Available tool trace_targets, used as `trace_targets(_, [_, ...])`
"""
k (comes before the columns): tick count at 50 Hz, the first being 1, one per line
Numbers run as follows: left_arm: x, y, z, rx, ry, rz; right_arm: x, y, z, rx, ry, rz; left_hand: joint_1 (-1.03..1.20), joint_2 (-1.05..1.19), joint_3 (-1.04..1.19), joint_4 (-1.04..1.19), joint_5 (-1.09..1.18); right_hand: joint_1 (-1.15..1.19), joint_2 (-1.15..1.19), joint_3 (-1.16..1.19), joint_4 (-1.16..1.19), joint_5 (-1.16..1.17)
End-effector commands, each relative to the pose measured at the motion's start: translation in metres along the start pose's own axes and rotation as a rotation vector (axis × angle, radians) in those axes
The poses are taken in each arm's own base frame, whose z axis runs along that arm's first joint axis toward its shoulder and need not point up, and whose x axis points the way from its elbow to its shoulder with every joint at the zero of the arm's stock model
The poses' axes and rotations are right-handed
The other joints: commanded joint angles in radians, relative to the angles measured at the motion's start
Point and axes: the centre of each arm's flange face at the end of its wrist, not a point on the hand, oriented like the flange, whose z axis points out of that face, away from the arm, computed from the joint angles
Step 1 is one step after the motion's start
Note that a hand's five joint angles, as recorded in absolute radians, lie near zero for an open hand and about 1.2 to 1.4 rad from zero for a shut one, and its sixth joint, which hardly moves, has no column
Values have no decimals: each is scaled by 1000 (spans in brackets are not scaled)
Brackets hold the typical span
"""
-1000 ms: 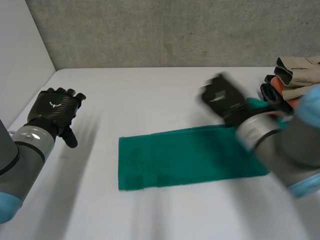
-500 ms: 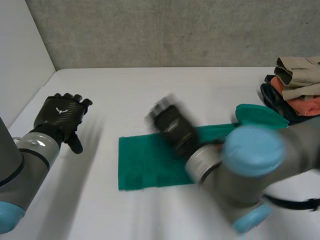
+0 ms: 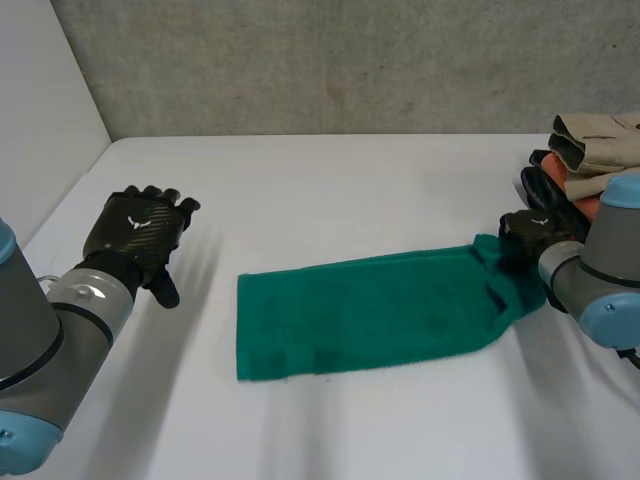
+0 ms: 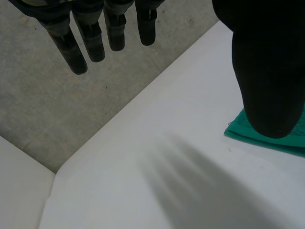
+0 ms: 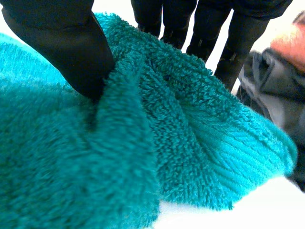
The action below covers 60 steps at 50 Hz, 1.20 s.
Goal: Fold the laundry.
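White table (image 3: 330, 180) fills the scene, with a grey concrete wall (image 3: 300, 60) behind it. A green towel (image 3: 360, 310) lies across the middle of the table as one long strip, flat except at the end nearest the robot's right side.

That end is bunched and raised by the right hand (image 3: 530, 235). In the right wrist view its thumb (image 5: 62, 43) presses into the fluffy terry cloth while the fingers (image 5: 238, 43) sit on the far side of the fold, so the towel's end is pinched between them.

The left hand (image 3: 135, 235) hovers above bare table, well apart from the towel's other end. Its fingers (image 4: 95, 33) are straight and spread, holding nothing.

A stack of folded clothes (image 3: 590, 160), beige over orange over dark fabric, sits just beside the right hand.

Several things could go wrong from here:
- The pinch takes only a thick, rumpled end, so the cloth may slip free when lifted.
- Nothing pins the far end, so a pull could drag the whole towel or leave a crooked fold.
- The right arm works close to the stack and could knock or snag it.

No brand, label or readable writing is visible. Each hand carries a small white emblem on its back, but it does not form letters.
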Motion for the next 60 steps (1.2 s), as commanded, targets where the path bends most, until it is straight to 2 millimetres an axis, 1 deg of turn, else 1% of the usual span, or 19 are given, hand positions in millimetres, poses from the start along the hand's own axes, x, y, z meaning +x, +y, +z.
trace_targets(1, [1,0,-1,0,2,2,-2,-43,-10,196,-10,-25,-14,-33,-40,-29,-47,303,220,237,233,269])
trace_targets(3, [0,-1,-2,3,1,2,-8,-60,-19,252,-19,-35,-14,-33,-40,-29,-47,303,220,237,233,269])
trace_targets(5, [-1,-2,-3,6,-3,1,-33,-84,-36,340,-82,-55,-14,-33,-40,-29,-47,303,220,237,233,269])
trace_targets(9, [-2,-2,-3,6,-7,1,-96,-91,-64,396,-303,-101,-14,-33,-40,-29,-47,303,220,237,233,269])
trace_targets(11, [-3,-1,-4,3,-8,0,-133,-83,-85,401,-455,-135,-14,-33,-40,-29,-47,303,220,237,233,269])
trace_targets(15, [-1,3,-7,-8,-1,1,-183,-62,-116,415,-688,-193,-14,-33,-40,-29,-47,303,220,237,233,269])
trace_targets(22, [4,5,-9,-16,12,0,-238,-10,-141,405,-877,-319,-14,-33,-40,-29,-47,303,220,237,233,269])
trace_targets(25, [6,4,-9,-11,19,-15,-242,0,-141,395,-861,-371,-14,-33,-40,-29,-47,196,113,130,126,162])
trace_targets(27, [7,2,-9,-3,21,-30,-239,0,-140,393,-842,-384,-14,-33,-40,-29,-47,-383,-466,-449,-453,-417])
trace_targets(28, [7,-1,-8,4,23,-46,-237,0,-141,386,-824,-390,-14,-33,-40,-29,-47,-854,-937,-920,-924,-888])
trace_targets(29, [7,-2,-8,9,23,-54,-235,0,-140,379,-810,-390,-14,-33,-40,-29,-47,-919,-1002,-985,-989,-953])
trace_targets(33, [8,-15,-5,60,23,-98,-219,-19,-143,389,-709,-363,-14,-33,-40,-29,-47,-919,-1002,-985,-989,-953])
trace_targets(35, [13,-22,-6,87,39,-112,-191,-43,-139,408,-596,-328,-14,-33,-40,-29,-47,-919,-1002,-985,-989,-953])
trace_targets(36, [26,-35,-5,143,77,-130,-172,-50,-135,396,-538,-305,-14,-33,-40,-29,-47,-919,-1002,-985,-989,-953])
trace_targets(38, [32,-37,-4,155,91,-135,-157,-52,-134,375,-499,-286,-14,-33,-40,-29,-47,-919,-1002,-985,-989,-953])
trace_targets(43, [73,-44,-5,196,202,-144,-134,-28,-138,223,-458,-251,-14,-33,-40,-29,-47,-919,-1002,-985,-989,-953])
trace_targets(48, [116,-30,16,165,280,-123,-118,-6,-141,127,-417,-244,-4,-23,-30,-19,-38,-919,-1002,-985,-989,-953])
trace_targets(55, [136,-7,50,116,275,-99,-117,5,-142,115,-396,-287,17,-3,-10,2,-17,-737,-820,-802,-807,-770])
trace_targets(60, [121,6,67,59,155,-87,-120,14,-138,115,-388,-306,31,12,5,16,-2,-621,-704,-687,-691,-655])
